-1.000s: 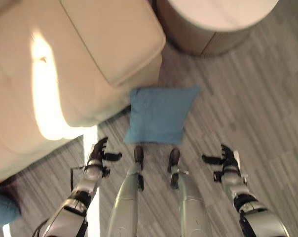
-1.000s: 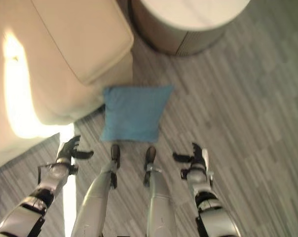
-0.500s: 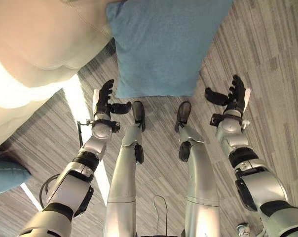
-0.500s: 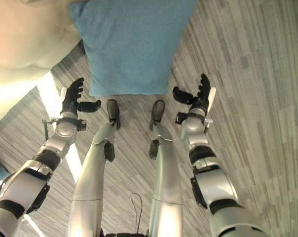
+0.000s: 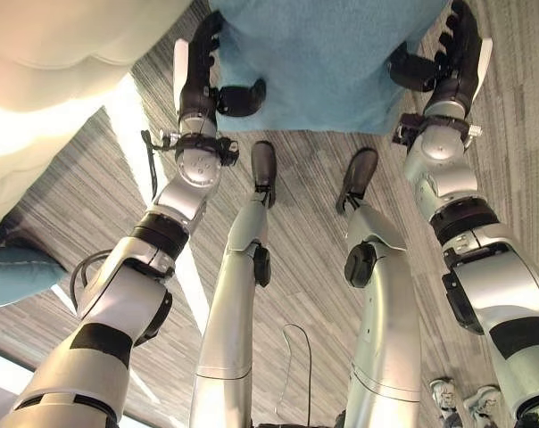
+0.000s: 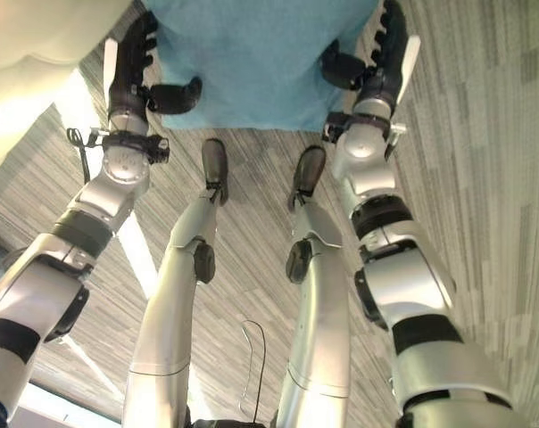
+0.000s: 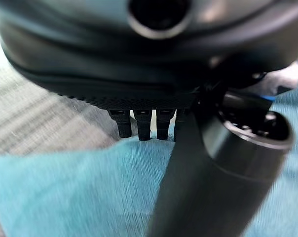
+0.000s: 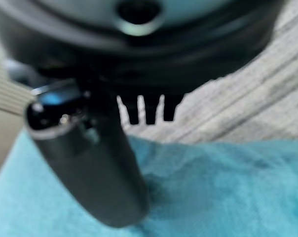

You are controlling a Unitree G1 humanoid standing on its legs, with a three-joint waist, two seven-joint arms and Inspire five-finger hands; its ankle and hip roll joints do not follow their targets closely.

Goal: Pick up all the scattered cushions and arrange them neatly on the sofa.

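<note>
Left hand (image 5: 198, 76) sits at the blue cushion's (image 5: 327, 62) nine o'clock edge, fingers straight, thumb reaching across the fabric, gripping nothing yet; right hand (image 5: 448, 58) mirrors it at three o'clock, equally spread; set this way, I judge, so both can squeeze the soft cushion from opposite sides; the cushion lies flat on the floor (image 5: 91, 178) at twelve o'clock, just beside the cream sofa (image 5: 46, 89); another blue cushion (image 5: 15, 276) lies at eight o'clock
</note>
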